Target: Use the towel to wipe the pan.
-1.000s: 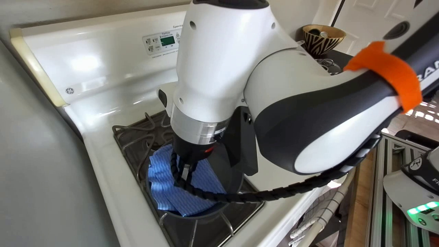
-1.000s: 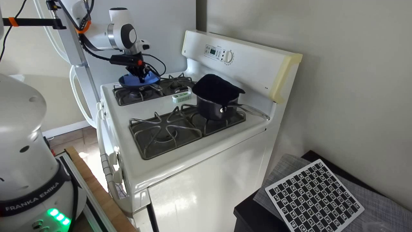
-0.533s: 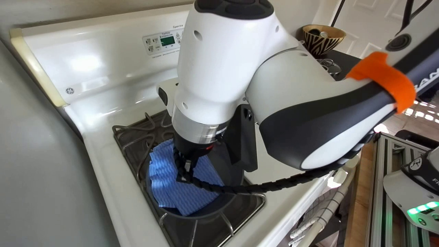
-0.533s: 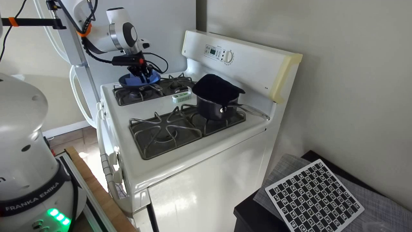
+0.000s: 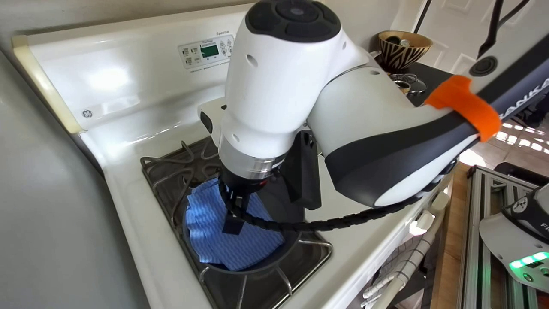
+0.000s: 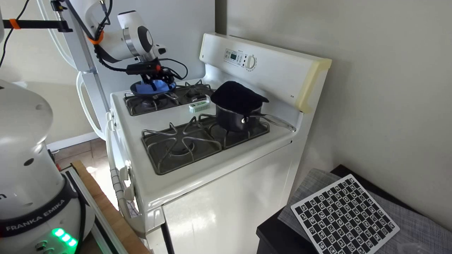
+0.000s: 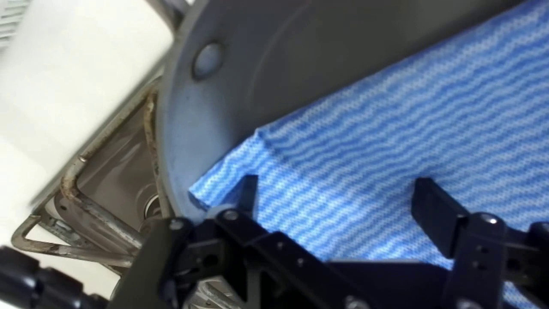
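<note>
The towel [image 7: 386, 128], a blue cloth with wavy pale stripes, lies spread inside the pan [image 7: 343, 43]. In an exterior view the towel [image 5: 257, 240] covers much of the dark grey pan [image 5: 281, 204], its far-left side rumpled. My gripper [image 7: 337, 180] is open just over the towel, its fingers [image 7: 435, 210] wide apart with flat cloth visible between them and nothing pinched. Whether the fingertips touch the cloth I cannot tell. From farther off, the pan [image 6: 144, 94] shows under the arm at the far end of the stove. The arm hides part of the pan in both exterior views.
The pan rests on a burner grate [image 5: 285, 279] of the white stove. A dark pot [image 6: 233, 120] with a black cloth [image 6: 236, 97] over it stands on the other burners, its handle [image 6: 277, 121] sticking out. Between the grates lies a green-and-white object [image 6: 199, 106]. A stove back panel [image 5: 128, 77] rises behind.
Over the last second the fingers have spread from close together to wide apart, leaving the towel in the pan in nearly the same place. The arm has shifted and tilted slightly.
</note>
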You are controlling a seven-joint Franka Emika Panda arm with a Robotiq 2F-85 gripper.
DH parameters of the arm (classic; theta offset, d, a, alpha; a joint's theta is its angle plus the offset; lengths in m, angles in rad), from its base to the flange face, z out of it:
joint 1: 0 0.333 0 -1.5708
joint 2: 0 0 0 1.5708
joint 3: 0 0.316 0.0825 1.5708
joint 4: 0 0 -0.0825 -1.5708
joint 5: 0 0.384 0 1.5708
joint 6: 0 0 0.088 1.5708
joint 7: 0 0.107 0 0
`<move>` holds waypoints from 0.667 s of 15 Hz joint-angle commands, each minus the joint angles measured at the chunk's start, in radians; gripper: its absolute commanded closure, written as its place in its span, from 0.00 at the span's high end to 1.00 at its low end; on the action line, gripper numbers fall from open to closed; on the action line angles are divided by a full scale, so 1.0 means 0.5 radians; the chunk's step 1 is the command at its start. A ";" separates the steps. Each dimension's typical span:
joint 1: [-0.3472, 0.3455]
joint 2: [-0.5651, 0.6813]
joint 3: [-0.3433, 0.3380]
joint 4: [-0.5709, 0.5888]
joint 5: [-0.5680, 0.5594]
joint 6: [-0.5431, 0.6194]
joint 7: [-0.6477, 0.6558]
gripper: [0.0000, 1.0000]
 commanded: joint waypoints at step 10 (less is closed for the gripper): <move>0.015 0.088 -0.013 0.005 0.014 -0.049 0.015 0.27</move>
